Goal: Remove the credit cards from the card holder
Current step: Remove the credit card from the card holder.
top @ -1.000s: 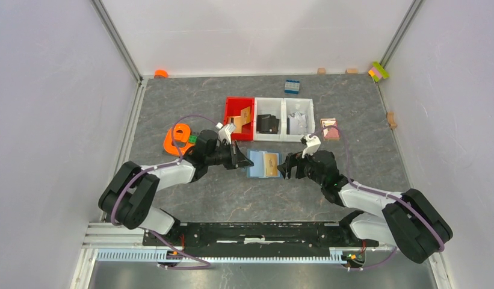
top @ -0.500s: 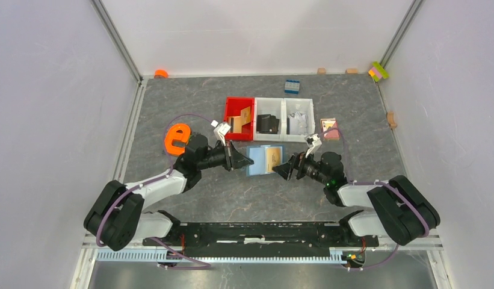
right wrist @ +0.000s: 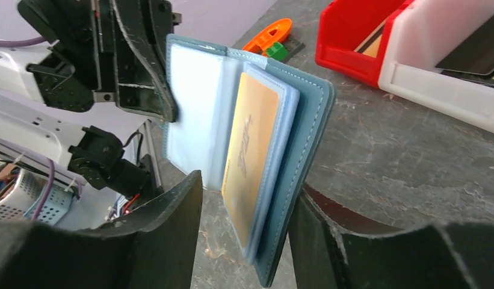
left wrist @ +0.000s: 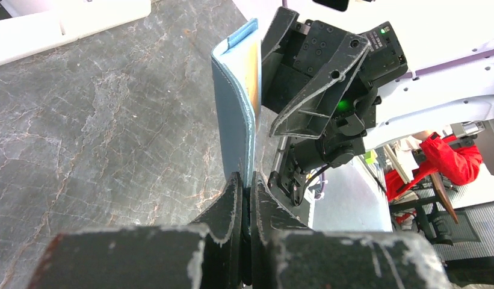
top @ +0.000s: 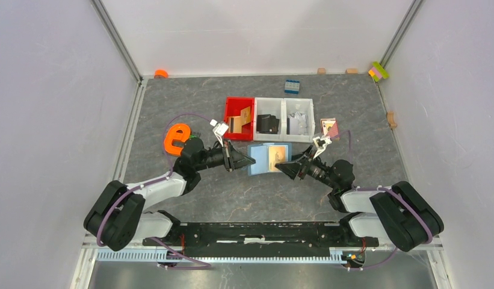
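**Holder spread open between both tools**

The blue holder [top: 267, 158] lay open at the centre of the top view, just below the white bins. The left tool [left wrist: 247, 194] was pressed together on the edge of the holder's left flap. The right tool [right wrist: 247, 241] was spread, its fingers [right wrist: 172, 229] on either side of the right flap. A gold card [right wrist: 251, 144] sat there in a clear sleeve.

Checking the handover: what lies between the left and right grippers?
Only the open card holder, a tan-gold credit card in its sleeve, as the top view shows.
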`<state>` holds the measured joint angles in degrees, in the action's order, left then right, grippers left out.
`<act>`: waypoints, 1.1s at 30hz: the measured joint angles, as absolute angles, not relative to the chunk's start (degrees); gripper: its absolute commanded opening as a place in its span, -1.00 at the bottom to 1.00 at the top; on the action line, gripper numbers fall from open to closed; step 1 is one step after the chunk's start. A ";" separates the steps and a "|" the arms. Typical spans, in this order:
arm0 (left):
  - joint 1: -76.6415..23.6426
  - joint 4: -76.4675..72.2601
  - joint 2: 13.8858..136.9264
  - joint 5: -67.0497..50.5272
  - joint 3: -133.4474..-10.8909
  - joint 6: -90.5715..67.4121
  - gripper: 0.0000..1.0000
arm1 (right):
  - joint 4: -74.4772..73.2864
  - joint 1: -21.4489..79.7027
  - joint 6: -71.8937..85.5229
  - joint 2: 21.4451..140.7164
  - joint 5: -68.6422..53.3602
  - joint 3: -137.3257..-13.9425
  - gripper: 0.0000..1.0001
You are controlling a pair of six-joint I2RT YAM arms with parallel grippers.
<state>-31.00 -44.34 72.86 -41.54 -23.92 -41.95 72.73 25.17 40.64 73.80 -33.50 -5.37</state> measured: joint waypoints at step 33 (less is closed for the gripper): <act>-32.05 -22.59 58.37 -23.55 -24.93 -33.36 -0.14 | 68.90 24.95 42.63 75.11 -33.21 -5.52 -1.00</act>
